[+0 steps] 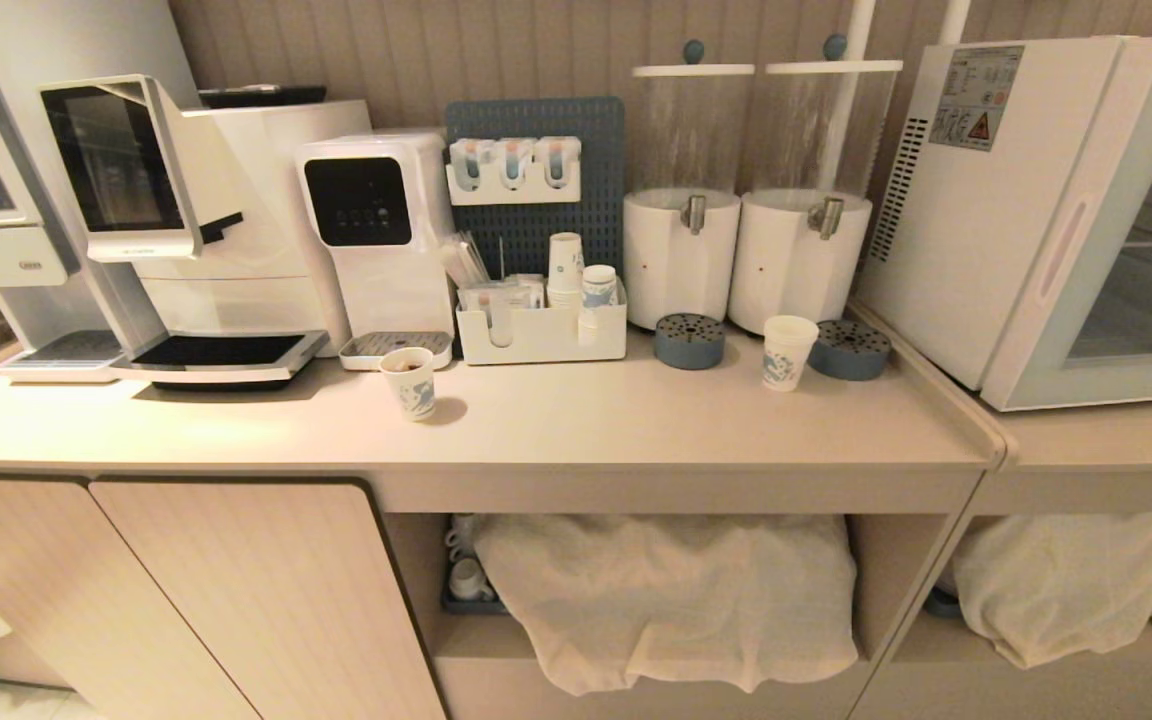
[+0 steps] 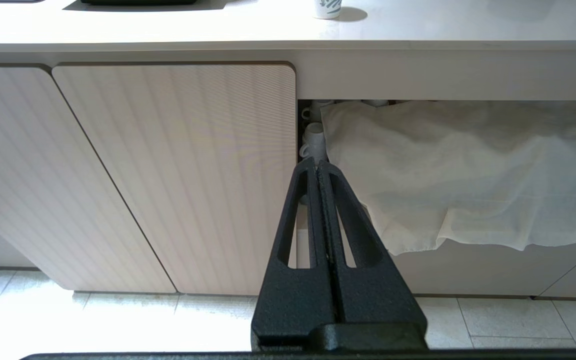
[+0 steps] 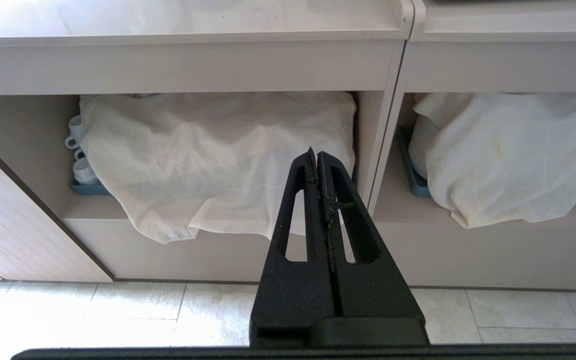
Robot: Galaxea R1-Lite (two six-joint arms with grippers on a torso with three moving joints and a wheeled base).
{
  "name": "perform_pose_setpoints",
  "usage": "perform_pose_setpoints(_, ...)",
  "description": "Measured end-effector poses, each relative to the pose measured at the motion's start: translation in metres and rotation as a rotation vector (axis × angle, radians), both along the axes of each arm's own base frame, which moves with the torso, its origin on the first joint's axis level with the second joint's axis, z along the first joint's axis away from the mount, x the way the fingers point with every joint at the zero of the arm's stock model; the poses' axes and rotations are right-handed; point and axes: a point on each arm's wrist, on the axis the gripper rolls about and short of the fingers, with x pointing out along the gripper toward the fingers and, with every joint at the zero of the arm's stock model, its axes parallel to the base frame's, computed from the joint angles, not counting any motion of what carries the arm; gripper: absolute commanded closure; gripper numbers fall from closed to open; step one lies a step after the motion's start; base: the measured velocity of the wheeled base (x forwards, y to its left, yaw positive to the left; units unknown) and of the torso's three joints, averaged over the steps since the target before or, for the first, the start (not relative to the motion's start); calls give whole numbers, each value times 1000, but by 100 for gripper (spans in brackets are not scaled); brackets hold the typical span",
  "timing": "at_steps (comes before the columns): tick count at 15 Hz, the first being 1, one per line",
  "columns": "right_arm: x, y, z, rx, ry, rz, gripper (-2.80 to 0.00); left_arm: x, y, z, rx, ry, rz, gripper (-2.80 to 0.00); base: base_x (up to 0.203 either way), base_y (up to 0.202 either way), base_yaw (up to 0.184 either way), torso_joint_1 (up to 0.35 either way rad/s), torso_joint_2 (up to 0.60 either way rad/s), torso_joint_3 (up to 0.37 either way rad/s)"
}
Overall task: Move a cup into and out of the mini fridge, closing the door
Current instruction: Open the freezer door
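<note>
Because the cup point(image 1: 788, 351), standing on the tabletop point(image 1: 576, 425) right of the frame's middle near the mini fridge point(image 1: 1056, 215), looks light, thin and easily squashed, it should be held softly around its middle, while both claws are clenched, empty.

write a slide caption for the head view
Clean cup waits on the counter beside the closed mini fridge.
</note>
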Motion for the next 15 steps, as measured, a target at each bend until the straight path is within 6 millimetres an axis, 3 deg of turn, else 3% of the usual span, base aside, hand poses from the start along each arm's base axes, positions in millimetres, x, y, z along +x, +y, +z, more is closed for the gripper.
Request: perform_pose_setpoints(15, 0, 0, 0, 0, 0, 0, 0, 0, 0, 0, -1, 1, 0, 0, 0, -14, 0, 1, 0, 0)
